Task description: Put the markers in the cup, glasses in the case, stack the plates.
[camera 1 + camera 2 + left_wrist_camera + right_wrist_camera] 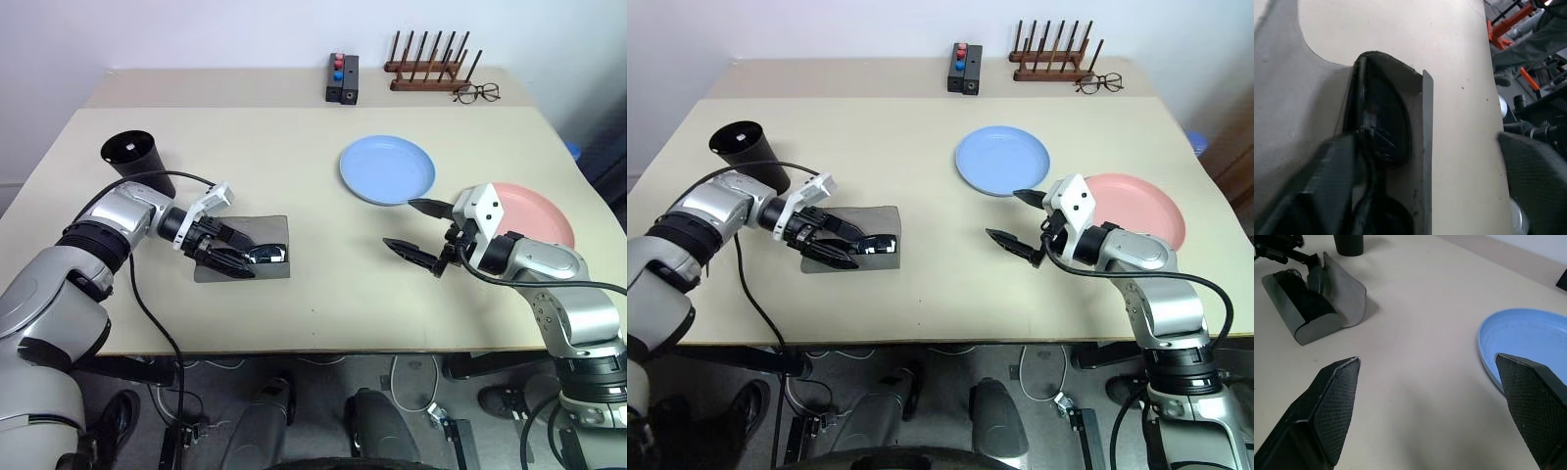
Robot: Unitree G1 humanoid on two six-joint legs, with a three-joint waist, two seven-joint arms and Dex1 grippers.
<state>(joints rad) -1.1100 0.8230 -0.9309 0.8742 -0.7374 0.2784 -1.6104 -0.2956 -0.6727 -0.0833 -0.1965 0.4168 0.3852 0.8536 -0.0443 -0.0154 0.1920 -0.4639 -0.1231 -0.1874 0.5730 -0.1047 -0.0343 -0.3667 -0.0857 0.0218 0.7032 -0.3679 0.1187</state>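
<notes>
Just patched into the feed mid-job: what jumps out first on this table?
The left gripper sits at the open grey case near the table's left front, with the black sunglasses lying inside it. The right gripper hangs wide open above bare table, between the case and the two plates: the blue plate mid-table and the pink plate to its right, side by side and not yet stacked.

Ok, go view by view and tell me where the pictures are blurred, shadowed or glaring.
Left wrist view: the near fingers are a dark out-of-focus smear, and the sunglasses in the case are soft, with faint glints. Right wrist view: sharp; the case throws a soft shadow. Head views: even light, with a small glare spot on the sunglasses.
</notes>
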